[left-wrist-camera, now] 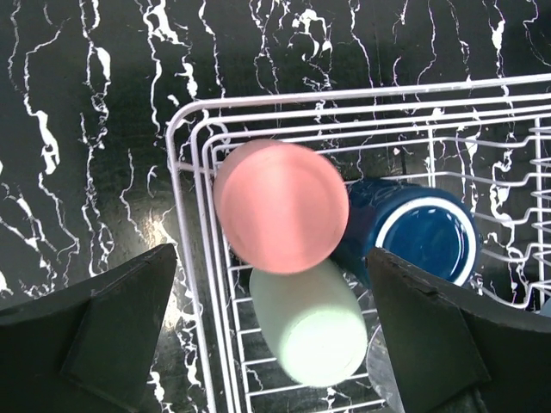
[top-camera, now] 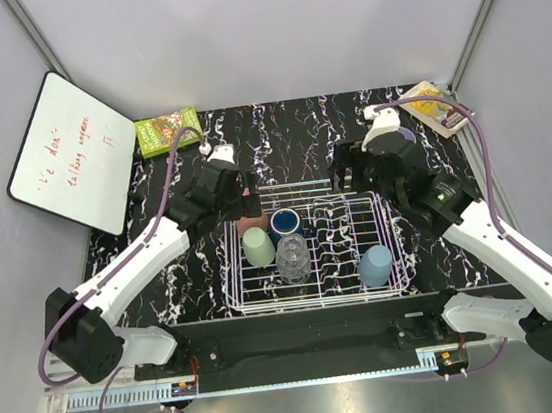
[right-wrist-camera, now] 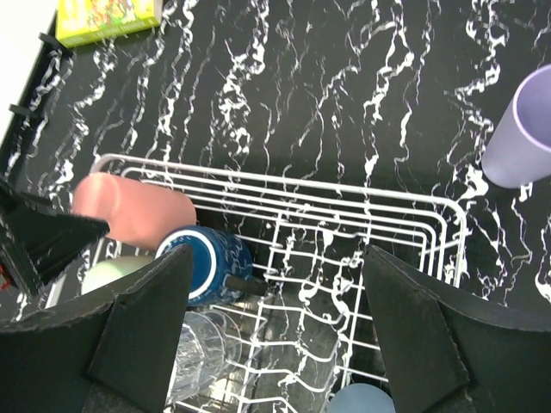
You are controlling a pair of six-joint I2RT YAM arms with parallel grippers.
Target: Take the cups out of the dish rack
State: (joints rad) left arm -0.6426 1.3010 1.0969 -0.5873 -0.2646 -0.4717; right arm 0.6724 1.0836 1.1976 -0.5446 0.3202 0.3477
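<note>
The white wire dish rack (top-camera: pixel 320 300) sits mid-table. In it are a pale green cup (top-camera: pixel 258 246), a dark blue cup (top-camera: pixel 286 223), a clear glass (top-camera: pixel 292 258) and a light blue-grey cup (top-camera: pixel 375 266). My left gripper (top-camera: pixel 242 197) is open above the salmon-pink cup (left-wrist-camera: pixel 280 206) in the rack's far left corner (left-wrist-camera: pixel 181 215), with the green cup (left-wrist-camera: pixel 314 323) and blue cup (left-wrist-camera: pixel 422 237) beside it. My right gripper (top-camera: pixel 352 172) is open and empty over the rack's far right part (right-wrist-camera: pixel 344 185). A lavender cup (right-wrist-camera: pixel 521 129) stands on the table outside the rack.
A whiteboard (top-camera: pixel 73 151) leans at the far left. A green book (top-camera: pixel 168 131) lies at the back left and another book (top-camera: pixel 437 106) at the back right. Walls close in the table on three sides.
</note>
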